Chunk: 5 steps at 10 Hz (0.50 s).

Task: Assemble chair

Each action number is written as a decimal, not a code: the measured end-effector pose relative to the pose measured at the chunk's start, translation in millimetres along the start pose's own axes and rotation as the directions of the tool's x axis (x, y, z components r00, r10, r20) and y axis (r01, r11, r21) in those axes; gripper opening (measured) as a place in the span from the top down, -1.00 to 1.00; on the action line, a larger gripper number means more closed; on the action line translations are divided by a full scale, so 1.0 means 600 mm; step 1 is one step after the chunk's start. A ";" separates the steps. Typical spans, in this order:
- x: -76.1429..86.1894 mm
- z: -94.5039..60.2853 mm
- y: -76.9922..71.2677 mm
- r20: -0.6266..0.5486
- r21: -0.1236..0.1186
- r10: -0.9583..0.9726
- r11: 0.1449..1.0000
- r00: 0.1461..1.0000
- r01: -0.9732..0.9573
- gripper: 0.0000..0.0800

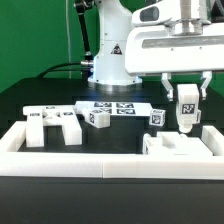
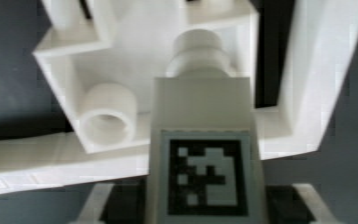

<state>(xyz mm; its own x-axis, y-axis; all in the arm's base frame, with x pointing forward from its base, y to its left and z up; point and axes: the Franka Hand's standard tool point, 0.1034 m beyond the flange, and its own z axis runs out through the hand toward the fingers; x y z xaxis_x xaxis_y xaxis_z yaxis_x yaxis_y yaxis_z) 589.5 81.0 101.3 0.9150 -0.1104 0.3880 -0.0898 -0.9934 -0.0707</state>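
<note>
My gripper (image 1: 186,97) is at the exterior view's right, shut on a white leg post (image 1: 186,110) with a square tag, held upright. The post's lower end is just above or touching a blocky white chair part (image 1: 180,147) by the front rail; I cannot tell which. In the wrist view the post (image 2: 202,130) runs up the middle between my gripper's (image 2: 202,205) jaws. Its rounded tip sits over the white chair part (image 2: 87,60), which has a round hollow socket beside the post.
A larger white chair piece (image 1: 52,122) with tags lies at the exterior view's left. Two small tagged blocks (image 1: 98,116) (image 1: 157,117) lie mid-table. The marker board (image 1: 115,106) lies behind them. A low white border rail (image 1: 100,162) runs along the front and sides.
</note>
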 end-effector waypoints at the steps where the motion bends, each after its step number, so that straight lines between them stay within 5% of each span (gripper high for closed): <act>1: 0.000 0.000 0.002 0.000 -0.001 0.001 1.000 1.000 -0.001 0.27; 5: 0.013 0.009 -0.022 -0.022 0.006 -0.080 0.997 0.997 0.080 0.27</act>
<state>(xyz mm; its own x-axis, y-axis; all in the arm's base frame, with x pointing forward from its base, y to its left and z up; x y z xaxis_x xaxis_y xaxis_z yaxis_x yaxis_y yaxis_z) 600.3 93.3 100.2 0.9105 -0.0313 0.4124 -0.0140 -0.9989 -0.0448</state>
